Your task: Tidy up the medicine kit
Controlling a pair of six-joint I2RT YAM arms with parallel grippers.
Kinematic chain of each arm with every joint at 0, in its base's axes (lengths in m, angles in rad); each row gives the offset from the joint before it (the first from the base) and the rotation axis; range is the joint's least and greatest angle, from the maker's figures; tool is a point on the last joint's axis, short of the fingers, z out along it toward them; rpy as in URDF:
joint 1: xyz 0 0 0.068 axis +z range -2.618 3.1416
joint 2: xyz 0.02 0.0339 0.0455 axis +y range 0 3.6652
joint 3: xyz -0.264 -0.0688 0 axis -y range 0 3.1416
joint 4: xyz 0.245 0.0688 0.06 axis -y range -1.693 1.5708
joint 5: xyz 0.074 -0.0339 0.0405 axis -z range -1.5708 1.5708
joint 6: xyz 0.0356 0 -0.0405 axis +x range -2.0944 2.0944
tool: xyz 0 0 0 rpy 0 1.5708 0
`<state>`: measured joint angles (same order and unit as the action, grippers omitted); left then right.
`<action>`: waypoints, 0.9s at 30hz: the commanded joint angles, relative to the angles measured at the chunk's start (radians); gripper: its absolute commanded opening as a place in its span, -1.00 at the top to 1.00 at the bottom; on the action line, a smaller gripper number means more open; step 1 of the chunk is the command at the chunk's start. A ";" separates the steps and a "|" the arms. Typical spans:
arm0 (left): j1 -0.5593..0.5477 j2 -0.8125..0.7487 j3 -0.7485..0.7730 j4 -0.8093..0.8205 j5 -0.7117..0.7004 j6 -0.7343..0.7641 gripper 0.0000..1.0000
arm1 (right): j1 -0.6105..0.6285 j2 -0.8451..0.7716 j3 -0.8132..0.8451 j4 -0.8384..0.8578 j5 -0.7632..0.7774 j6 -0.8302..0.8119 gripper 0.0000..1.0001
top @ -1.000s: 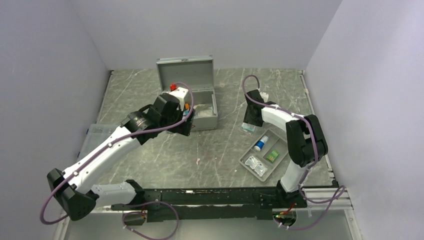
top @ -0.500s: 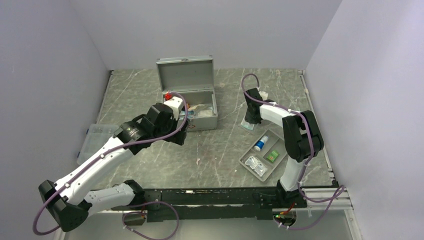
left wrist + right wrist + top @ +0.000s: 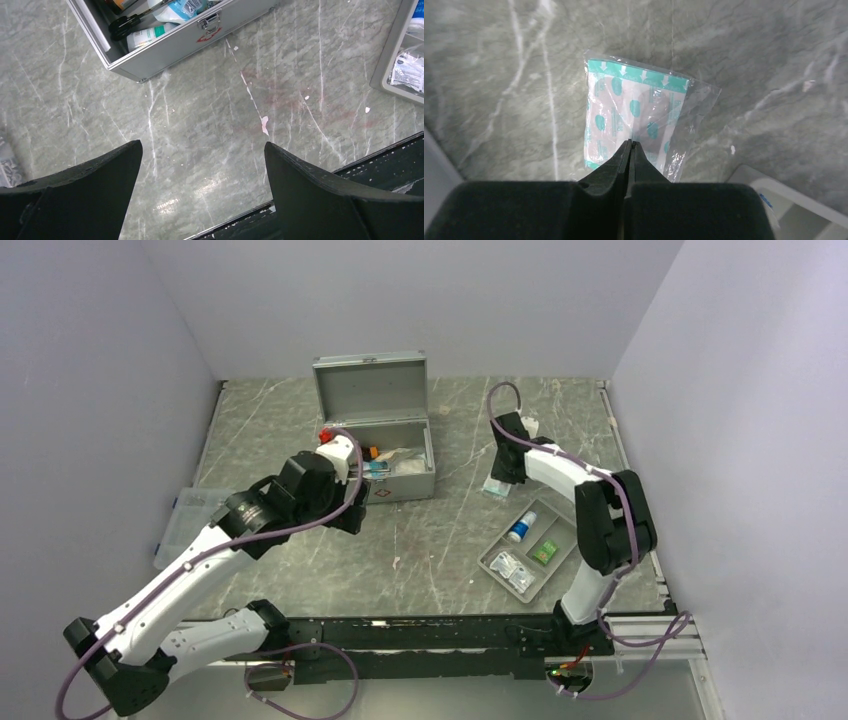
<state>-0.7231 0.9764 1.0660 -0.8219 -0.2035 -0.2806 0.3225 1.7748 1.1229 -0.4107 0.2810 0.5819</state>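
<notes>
Left arm retreated from medicine kit; right jaws pinch packet.

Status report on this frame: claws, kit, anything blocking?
Left claw open, empty. Right claw shut on packet. Medicine kit lid up, supplies inside. Nothing between packet and kit.

Left arm: white shells, black joints, bolted at the left end of the base rail.
Right arm: same white and black, at the rail's right end.
Cables: purple, looped along both arms.
Left gripper: broad matte-black wedge fingers.
Right gripper: black fingers, tapering to thin tips.
</notes>
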 commanded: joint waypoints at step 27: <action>0.020 -0.274 -0.169 0.090 -0.120 0.023 -0.99 | 0.314 -0.049 0.477 0.057 -0.190 -0.313 1.00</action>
<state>-0.7116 0.7265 0.9031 -0.7712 -0.2901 -0.2501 0.6167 1.6276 1.4910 -0.3656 0.1528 0.2958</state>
